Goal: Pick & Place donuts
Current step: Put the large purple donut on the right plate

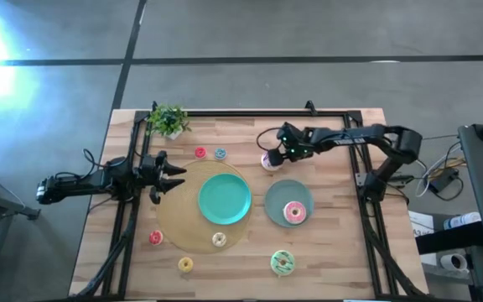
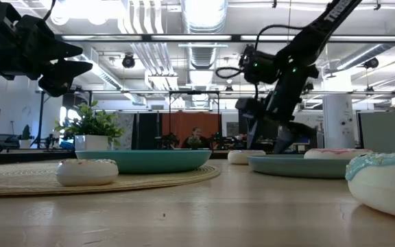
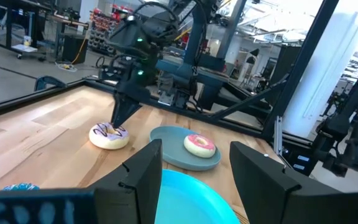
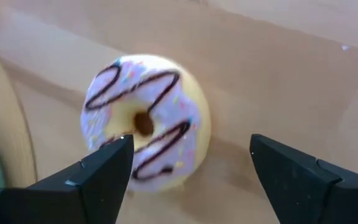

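The lavender-iced, chocolate-drizzled donut [image 4: 145,121] lies flat on the table [image 1: 325,243], behind the grey-green plate [image 1: 280,191]. My right gripper [image 4: 191,143] hovers open just above it, pointing down, one finger over the donut, the other off to its side, and touching nothing; it also shows in the high view [image 1: 273,157]. The pink donut [image 1: 294,212] lies on the grey-green plate. The green donut [image 1: 283,262] sits near the table's near edge. My left gripper [image 1: 170,174] waits open in the air left of the teal plate [image 1: 225,199]. Tiny red [image 1: 200,153], blue [image 1: 220,153], red [image 1: 155,238], yellow [image 1: 185,264] and cream [image 1: 219,240] donuts lie around it.
The teal plate rests on a round woven mat [image 1: 174,222], and the cream donut lies on the mat's near part. A small potted plant [image 1: 168,122] stands at the far left corner. Black frame rails [image 1: 367,210] run along the table's sides. Bare wood shows at the near right.
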Action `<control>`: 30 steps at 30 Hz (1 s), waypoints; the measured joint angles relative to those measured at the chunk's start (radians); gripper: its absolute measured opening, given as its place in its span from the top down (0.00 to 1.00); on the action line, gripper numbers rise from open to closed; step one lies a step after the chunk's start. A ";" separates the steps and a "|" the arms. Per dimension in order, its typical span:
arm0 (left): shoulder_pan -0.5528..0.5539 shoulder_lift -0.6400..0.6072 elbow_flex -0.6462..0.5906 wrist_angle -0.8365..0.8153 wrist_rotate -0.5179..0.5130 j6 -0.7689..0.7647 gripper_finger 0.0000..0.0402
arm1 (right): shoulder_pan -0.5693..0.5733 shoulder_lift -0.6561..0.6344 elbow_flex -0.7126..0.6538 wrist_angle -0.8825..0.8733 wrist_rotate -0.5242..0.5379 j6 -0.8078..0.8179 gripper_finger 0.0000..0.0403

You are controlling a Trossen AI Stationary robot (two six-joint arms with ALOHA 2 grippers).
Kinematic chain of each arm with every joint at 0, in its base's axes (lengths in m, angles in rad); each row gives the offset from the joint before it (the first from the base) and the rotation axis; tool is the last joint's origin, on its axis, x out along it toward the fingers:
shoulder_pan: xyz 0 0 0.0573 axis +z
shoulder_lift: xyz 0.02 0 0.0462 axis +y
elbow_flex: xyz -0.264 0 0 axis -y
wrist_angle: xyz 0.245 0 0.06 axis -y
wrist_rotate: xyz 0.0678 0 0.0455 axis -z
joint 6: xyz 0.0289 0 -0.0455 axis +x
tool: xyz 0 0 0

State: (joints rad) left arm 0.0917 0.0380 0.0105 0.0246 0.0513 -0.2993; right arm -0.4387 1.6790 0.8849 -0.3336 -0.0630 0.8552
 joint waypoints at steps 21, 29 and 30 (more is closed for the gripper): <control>0.000 0.001 0.000 -0.001 0.000 0.000 0.59 | -0.010 0.116 0.281 -0.348 -0.043 -0.361 0.94; 0.000 0.001 0.000 -0.002 0.000 0.000 0.59 | 0.116 -0.077 0.182 -0.524 -0.240 -0.554 0.96; 0.000 0.001 0.000 -0.002 0.000 0.000 0.59 | 0.129 -0.102 0.146 -0.518 -0.239 -0.529 0.96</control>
State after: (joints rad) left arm 0.0919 0.0391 0.0109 0.0231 0.0509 -0.2993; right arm -0.3095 1.5769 1.0308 -0.8517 -0.3016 0.3259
